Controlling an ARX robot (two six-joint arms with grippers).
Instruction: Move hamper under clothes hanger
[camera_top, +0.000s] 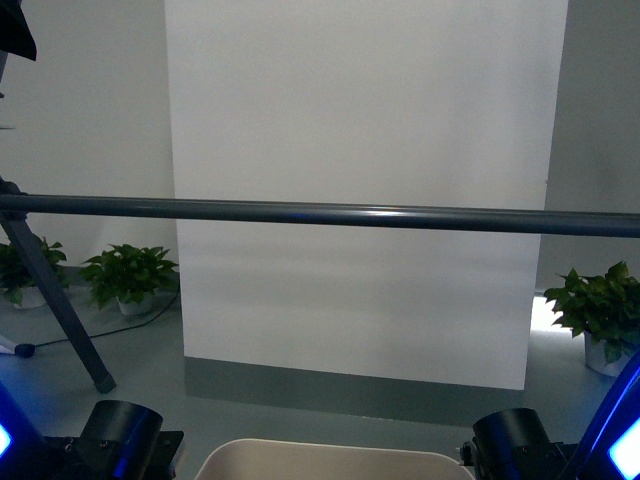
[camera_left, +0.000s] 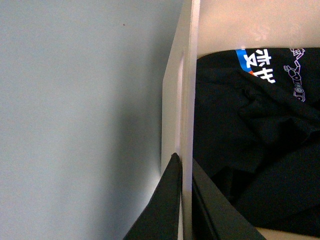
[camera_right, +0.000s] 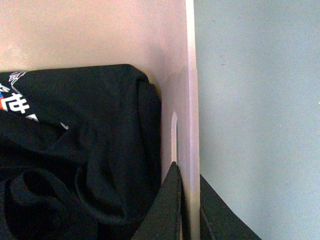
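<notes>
1. The left claw (camera_left: 187, 200) is pinched on the hamper (camera_top: 330, 462) rim, one finger inside and one outside; the right claw (camera_right: 191, 200) grips the opposite wall the same way
2. The hamper sits at the bottom centre of the front view, with black clothing (camera_right: 80, 160) piled inside
3. I'd judge the push should be level and even on both arms, so the thin rim doesn't twist or slip
4. Ahead, bare floor (camera_top: 150, 390) looks open beneath the clothes hanger (camera_top: 320, 212) rail crossing mid-frame
5. Mind its splayed leg (camera_top: 60, 310) at left and the potted plants (camera_top: 130, 275) beyond, at both frame edges
</notes>
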